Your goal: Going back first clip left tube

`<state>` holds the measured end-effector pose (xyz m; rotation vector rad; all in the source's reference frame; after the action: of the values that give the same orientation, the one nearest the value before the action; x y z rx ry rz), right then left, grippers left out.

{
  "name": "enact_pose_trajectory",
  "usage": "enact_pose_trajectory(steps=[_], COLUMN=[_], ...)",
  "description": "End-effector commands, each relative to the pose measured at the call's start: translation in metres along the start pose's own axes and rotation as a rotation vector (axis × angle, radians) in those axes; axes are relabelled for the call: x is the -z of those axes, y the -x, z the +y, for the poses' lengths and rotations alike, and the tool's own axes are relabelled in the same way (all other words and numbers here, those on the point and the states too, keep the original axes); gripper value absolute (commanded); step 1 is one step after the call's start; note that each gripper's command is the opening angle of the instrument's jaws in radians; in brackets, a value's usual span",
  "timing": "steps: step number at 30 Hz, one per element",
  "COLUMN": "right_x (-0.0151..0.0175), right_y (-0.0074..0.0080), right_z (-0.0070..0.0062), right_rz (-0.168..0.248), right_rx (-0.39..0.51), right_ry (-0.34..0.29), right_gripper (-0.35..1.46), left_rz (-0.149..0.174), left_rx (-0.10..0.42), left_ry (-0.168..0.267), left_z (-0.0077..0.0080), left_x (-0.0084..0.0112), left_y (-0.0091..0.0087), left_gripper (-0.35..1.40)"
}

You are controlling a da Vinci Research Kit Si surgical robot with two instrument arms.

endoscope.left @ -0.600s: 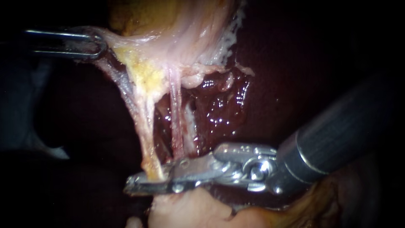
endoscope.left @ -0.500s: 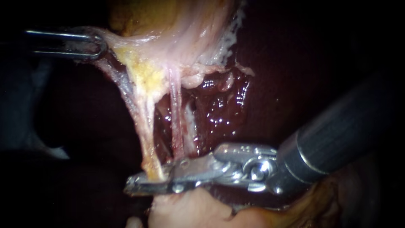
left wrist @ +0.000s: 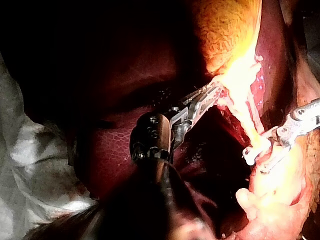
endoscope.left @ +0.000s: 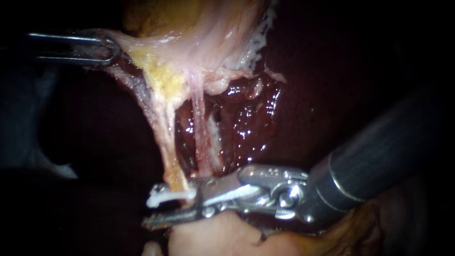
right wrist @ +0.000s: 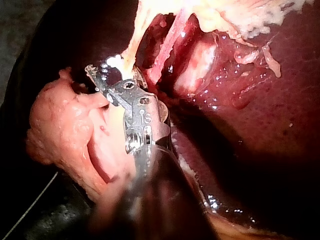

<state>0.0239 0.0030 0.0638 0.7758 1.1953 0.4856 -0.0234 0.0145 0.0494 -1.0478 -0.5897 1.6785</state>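
Nearest the endoscope, a pale lump of tissue (endoscope.left: 208, 237) lies under the right instrument (endoscope.left: 154, 209). Its jaws were pressed together around the foot of the left tube (endoscope.left: 163, 137) half a second ago and are now seen spread, with a dark gap between them. A white clip (endoscope.left: 170, 196) has been left across that tube's foot, just under the upper jaw; whether it is touched by the jaw cannot be told. The clip is therefore judged to have been placed, and the withdrawal may be begun, provided the clip is not dragged. Just beside it, the pink right tube (endoscope.left: 199, 132) is left bare. Behind both, wet liver (endoscope.left: 246, 118) is shown. Farthest off, a pale fold (endoscope.left: 125, 45) is pinched by the left instrument (endoscope.left: 102, 47), and the tubes are stretched taut. The clip's rounded end, clear of both jaws, is shown best in the left wrist view, where the tubes can just be told apart; they are separated plainly in the right wrist view.
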Motion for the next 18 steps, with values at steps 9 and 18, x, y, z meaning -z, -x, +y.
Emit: enact_pose_trajectory(steps=[9,18], right_x=[0.0021,0.0085], right_y=[0.0004,0.0004], right_z=[0.0023,0.0008], right_rz=[0.022,0.013], right_rx=[0.131,0.279], right_ry=[0.110,0.129], right_gripper=[0.50,0.50], left_rz=[0.000,0.000], left_rx=[-0.001,0.000], left_ry=[0.000,0.000], left_z=[0.0001,0.0002], left_x=[0.0001,0.0002], left_y=[0.0000,0.0000], left_gripper=[-0.35,-0.35])
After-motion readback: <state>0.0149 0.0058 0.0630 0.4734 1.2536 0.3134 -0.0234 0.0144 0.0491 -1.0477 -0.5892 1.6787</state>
